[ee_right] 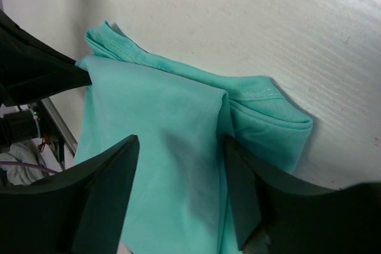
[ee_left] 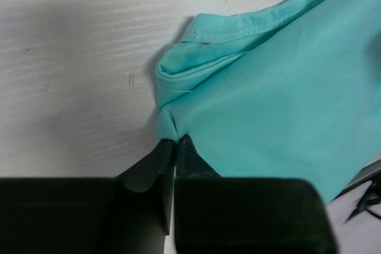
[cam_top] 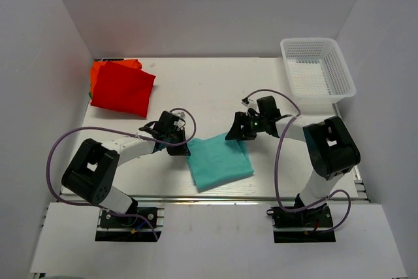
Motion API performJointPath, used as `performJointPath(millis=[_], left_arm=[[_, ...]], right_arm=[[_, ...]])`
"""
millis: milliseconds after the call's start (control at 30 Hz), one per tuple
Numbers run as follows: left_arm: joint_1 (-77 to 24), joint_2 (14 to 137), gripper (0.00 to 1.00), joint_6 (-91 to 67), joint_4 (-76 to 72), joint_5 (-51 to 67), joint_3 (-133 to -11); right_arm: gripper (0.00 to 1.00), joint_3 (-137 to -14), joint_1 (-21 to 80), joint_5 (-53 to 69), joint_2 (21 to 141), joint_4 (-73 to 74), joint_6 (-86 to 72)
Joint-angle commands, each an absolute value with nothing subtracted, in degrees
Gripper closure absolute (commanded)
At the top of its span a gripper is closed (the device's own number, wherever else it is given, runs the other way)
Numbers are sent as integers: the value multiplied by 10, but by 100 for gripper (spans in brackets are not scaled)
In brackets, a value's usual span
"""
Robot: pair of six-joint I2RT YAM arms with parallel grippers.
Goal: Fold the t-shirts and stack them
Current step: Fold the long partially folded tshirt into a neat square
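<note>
While the folded teal cloth t-shirt (cam_top: 219,161) lies on the white tabletop (cam_top: 215,89), one corner is pinched by the narrow jaws of the left gripper (ee_left: 174,146); those of the right gripper (ee_right: 181,165) are held wide astride another. Perhaps only one layer is caught, so the fold could be dragged open.

Both arms are angling inward, pincers low and facing each other.
The left arm (cam_top: 130,148) is stretching forward and rightward, and the left pincer (cam_top: 177,143) (ee_left: 174,144) is pressing its two fingers together on a corner of the teal t-shirt (ee_left: 280,105). The right arm (cam_top: 294,132) is bending in to the left. The right pincer (cam_top: 236,132) (ee_right: 181,147) is tilting down, holding its fingers apart, one on either side of the same cloth's folded edge.
</note>
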State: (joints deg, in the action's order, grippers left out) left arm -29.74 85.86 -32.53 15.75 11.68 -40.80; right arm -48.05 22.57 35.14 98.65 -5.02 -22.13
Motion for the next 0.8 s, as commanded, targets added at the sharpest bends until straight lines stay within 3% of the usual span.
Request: performJointPath(millis=[0, 67, 133, 233, 567, 767], left_arm=[[-301, 846, 95, -316, 142, 136, -411], [-301, 846, 100, -310, 149, 136, -418], [-301, 840, 100, -310, 154, 131, -424], [-307, 827, 100, -296, 154, 137, -436], [-307, 678, 100, -236, 125, 200, -430], [-307, 702, 100, -219, 96, 224, -438]], right_arm=[[37, -501, 227, 385, 995, -84, -222], [52, -505, 227, 387, 1003, -89, -223], [81, -505, 227, 392, 1001, -96, -232], [100, -499, 228, 392, 990, -105, -235], [100, -418, 228, 350, 813, -76, -237], [100, -365, 224, 281, 710, -67, -268]])
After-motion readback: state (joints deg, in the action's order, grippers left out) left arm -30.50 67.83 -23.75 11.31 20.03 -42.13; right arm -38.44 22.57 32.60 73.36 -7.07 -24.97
